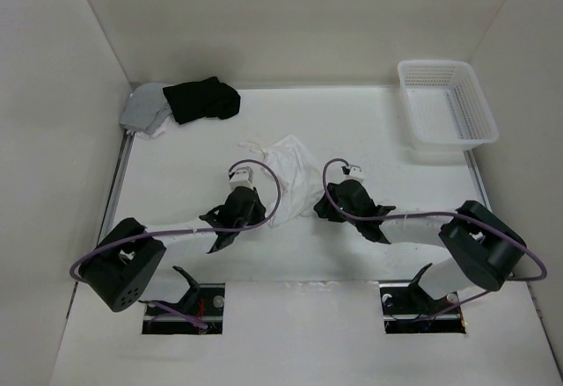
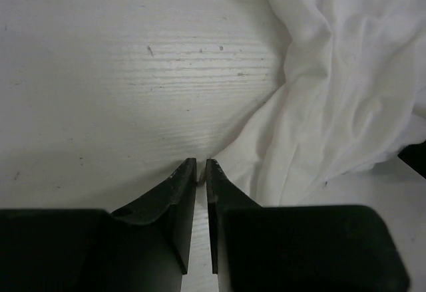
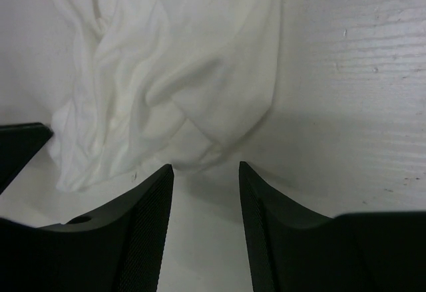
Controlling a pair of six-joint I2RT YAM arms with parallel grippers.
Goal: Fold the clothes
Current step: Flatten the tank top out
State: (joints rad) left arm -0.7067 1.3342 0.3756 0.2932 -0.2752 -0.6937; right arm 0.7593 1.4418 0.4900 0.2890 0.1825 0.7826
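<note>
White thin fabric, the camisole, lies bunched in a loose heap on the worktop, squarely between my two sets of jaws. Its two narrow straps trail off the far side of the heap, away from both arms.

From the left wrist camera, the left gripper has its jaws drawn almost together, with only a thin slit between them. They sit low over the worktop. The near edge of the cloth runs down to meet the tips, touching the right-hand finger. From there it spreads ahead and to the right of the jaws in soft folds. I cannot tell whether any fabric is actually pinched in the slit.

From the right wrist camera, the right gripper has its jaws standing clearly apart with nothing between them. The camisole lies just ahead of them and off to their left. A rounded fold of it comes nearly to the left-hand finger. Bare worktop fills the space ahead and to the right of these jaws.

Well beyond the left jaws, a black garment and a grey garment sit in the far corner. A white basket stands well beyond the right jaws
</note>
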